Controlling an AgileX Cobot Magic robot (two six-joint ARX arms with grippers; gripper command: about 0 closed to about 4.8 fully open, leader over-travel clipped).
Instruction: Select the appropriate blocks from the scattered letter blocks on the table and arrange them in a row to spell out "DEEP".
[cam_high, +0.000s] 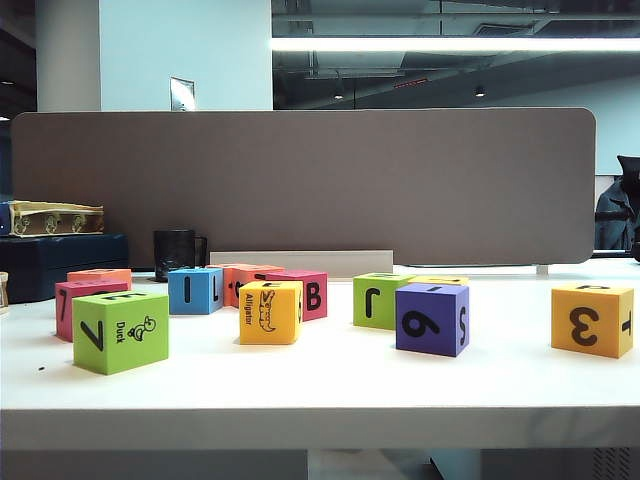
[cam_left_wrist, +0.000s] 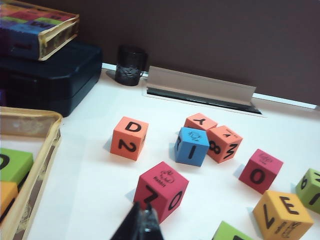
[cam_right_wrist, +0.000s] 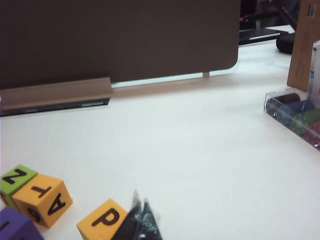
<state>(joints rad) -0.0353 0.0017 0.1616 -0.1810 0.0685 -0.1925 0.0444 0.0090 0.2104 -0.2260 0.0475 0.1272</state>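
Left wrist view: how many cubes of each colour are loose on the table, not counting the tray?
Orange cubes: 3
Pink cubes: 2
Green cubes: 2, both cut off at the frame edge
Blue cube: 1
Yellow-orange cube: 1
Total: 9

Black mug (cam_high: 178, 254), dark case (cam_left_wrist: 47, 75), brown divider panel (cam_high: 300, 185) behind.

An office: desk divider panel (cam_high: 300, 185), black mug (cam_high: 178, 248), ceiling strip light (cam_high: 455, 44).
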